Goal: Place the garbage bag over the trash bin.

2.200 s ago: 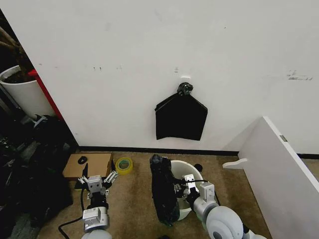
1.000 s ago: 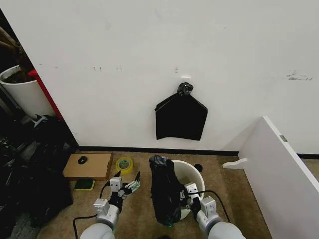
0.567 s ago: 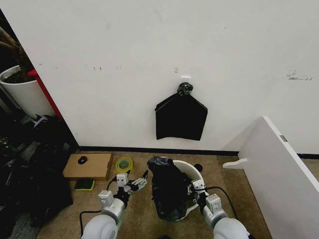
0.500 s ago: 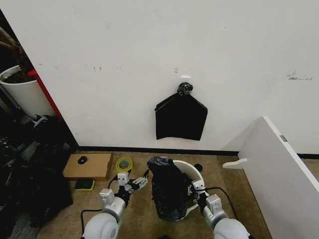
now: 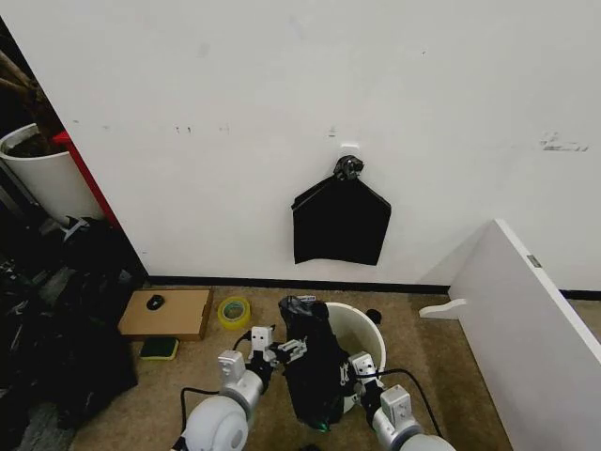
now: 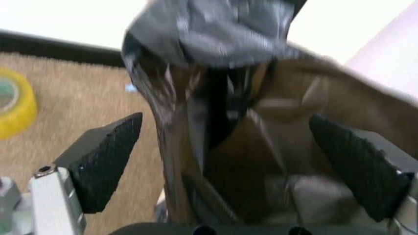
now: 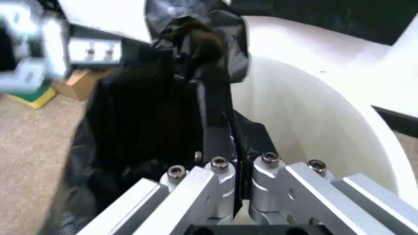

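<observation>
Tape roll (image 5: 233, 311) and a flat cardboard box (image 5: 167, 313) sit out on the carpet (image 5: 249, 329), well off the outer side of the left gripper (image 5: 285, 350), and neither is part of the job. That left gripper is right up against the garbage bag (image 5: 313, 371), jaws spread wide. In its wrist view the two ribbed pads (image 6: 104, 157) stand apart with the bag's crinkled film hanging between them, touching neither one that I can make out. So it's released, lined up on the near edge of the plastic, nothing pinched yet.

Moving across: the bag hangs as a tall black column, bunched at the top, draped down the outside of the trash bin (image 5: 362, 329) on the side facing the left arm.

Then the right gripper (image 5: 349, 373), just on the bin side of the bag. Its wrist view shows the fingers (image 7: 212, 139) clenched together on a fold of black film (image 7: 150, 127), gathered plastic bulging above them, white bin wall (image 7: 307, 132) curving away beyond.

Progress, as I read it: early-middle. The bag is at the bin and held on one side, but the mouth isn't spread and the bin's inside is bare white. Opening the mouth and pulling it over the rim is all left to do.
</observation>
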